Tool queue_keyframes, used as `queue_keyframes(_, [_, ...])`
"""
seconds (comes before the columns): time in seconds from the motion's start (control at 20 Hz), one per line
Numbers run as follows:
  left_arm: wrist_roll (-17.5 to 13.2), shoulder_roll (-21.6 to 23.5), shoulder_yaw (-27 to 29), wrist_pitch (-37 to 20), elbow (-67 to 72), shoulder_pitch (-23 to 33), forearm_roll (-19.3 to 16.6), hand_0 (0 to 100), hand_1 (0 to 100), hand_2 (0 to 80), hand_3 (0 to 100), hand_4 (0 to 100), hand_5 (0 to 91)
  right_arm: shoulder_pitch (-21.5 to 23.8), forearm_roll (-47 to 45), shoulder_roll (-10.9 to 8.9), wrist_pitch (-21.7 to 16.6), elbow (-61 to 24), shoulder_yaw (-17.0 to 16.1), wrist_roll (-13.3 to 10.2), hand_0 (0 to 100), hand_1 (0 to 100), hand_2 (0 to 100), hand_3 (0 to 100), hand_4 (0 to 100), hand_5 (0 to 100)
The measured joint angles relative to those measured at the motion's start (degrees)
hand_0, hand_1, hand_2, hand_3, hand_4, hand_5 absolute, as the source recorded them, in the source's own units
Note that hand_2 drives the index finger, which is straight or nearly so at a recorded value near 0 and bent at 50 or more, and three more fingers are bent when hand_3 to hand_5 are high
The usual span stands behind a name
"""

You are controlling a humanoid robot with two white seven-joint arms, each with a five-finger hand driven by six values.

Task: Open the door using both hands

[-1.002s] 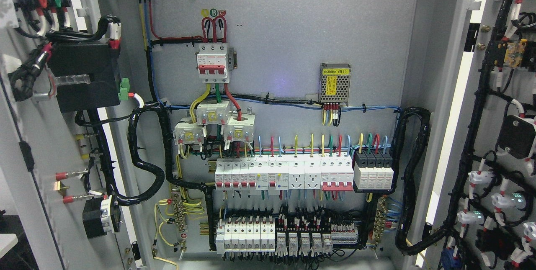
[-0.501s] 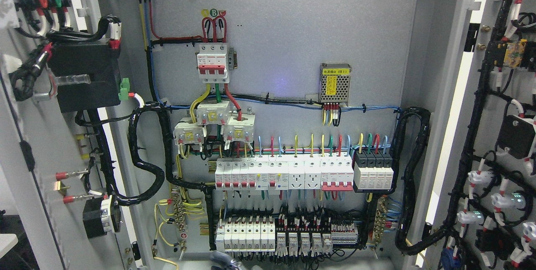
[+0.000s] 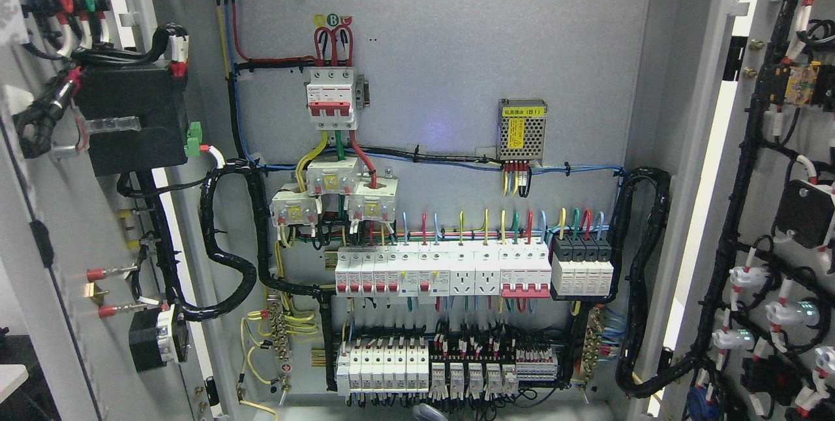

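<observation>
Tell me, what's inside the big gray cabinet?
Inside the cabinet: white switches, colorful wires, and a mesh box. Behind the back plate is hidden.

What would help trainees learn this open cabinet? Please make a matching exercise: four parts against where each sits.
Parts:
1. red-handled breaker
2. mesh power supply
3. large black box
4. white lamp backs

Places:
A. right door
B. back panel, right of centre
C. left door
D. back panel, upper left

Pairs: 1-D, 2-B, 3-C, 4-A
</observation>
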Motion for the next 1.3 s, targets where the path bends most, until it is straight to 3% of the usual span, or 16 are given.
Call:
queue_keyframes(0.3, [0.0,0.0,0.0,0.0,0.0,0.0,0.0,0,0,0.0,0,3,0.0,5.1,0.0,-3.03,-3.9,-0.7,-3.0,-0.4,0,0,0,0,0,0])
queue_keyframes(0.65, [-0.1,0.0,0.0,0.0,0.0,0.0,0.0,0,0,0.0,0,3,0.0,9.3,0.0,-5.78,-11.7,-1.3,-5.2,-0.6,0,0,0,0,0,0])
queue_keyframes(0.9, [-0.3,0.0,0.0,0.0,0.0,0.0,0.0,0,0,0.0,0,3,0.0,12.8,0.1,-8.0,-19.5,-2.1,-6.8,0.1,0,0,0,0,0,0])
queue_keyframes(1.3, [-0.5,-0.2,-1.1,-0.2,-6.5,1.3,-1.5,0,0,0.0,0,3,0.0,18.9,0.2,-10.97,-22.3,-5.3,-9.2,0.4,0,0,0,0,0,0])
